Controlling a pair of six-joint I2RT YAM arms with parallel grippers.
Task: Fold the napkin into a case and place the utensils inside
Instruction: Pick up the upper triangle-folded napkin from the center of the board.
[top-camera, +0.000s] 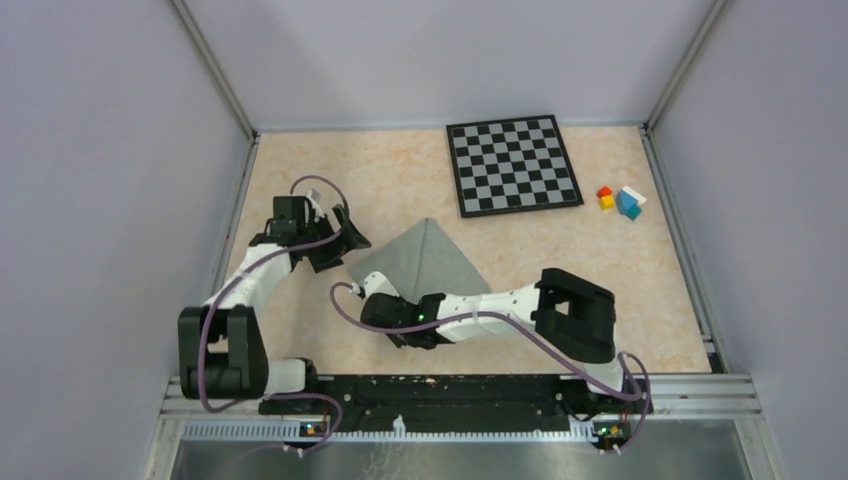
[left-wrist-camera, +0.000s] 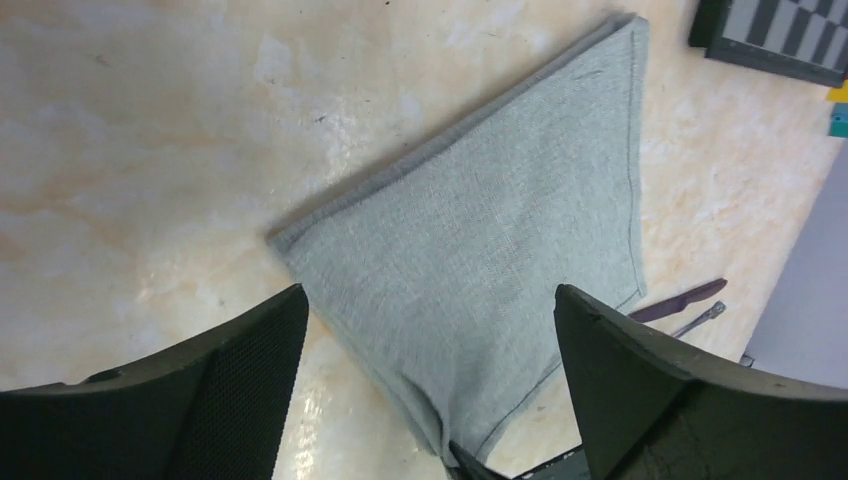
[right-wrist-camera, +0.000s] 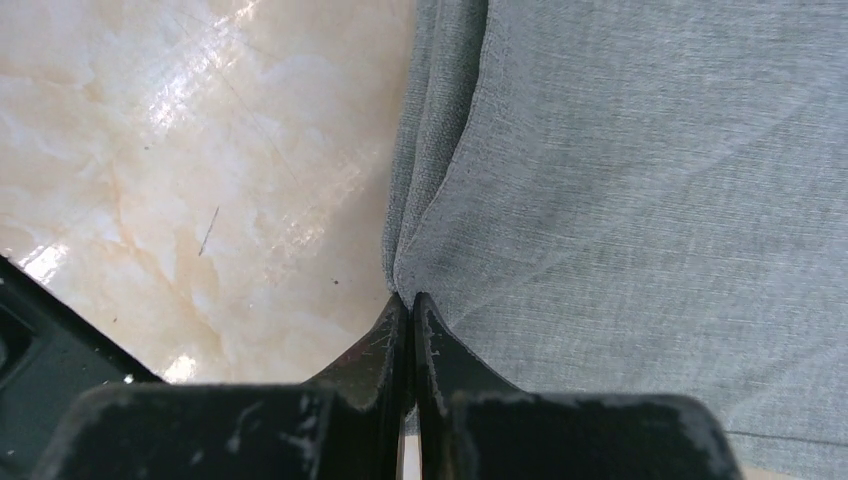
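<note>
**Folded napkin, one corner pinched**

The napkin lies flat near the middle of the table, folded into one rough square lying cornerwise. Its far corner points to the far wall, toward the chessboard's near left corner. Its near side comes to a corner, partly under the right arm. A crease runs from the far corner toward the near side.

The right gripper sits at the napkin's near corner. Its fingers are clenched tight together and seem to pinch the cloth's doubled edge between the tips. The left gripper hangs over the left side of the cloth, fingers spread wide and holding nothing.

In the left wrist view, one dark knife and one silver spoon handle lie side by side just beyond the napkin's edge, roughly parallel and clear of the cloth.

One chessboard lies at the far side. Right of it is one cluster of small blocks in red, yellow, white, blue and teal.
</note>
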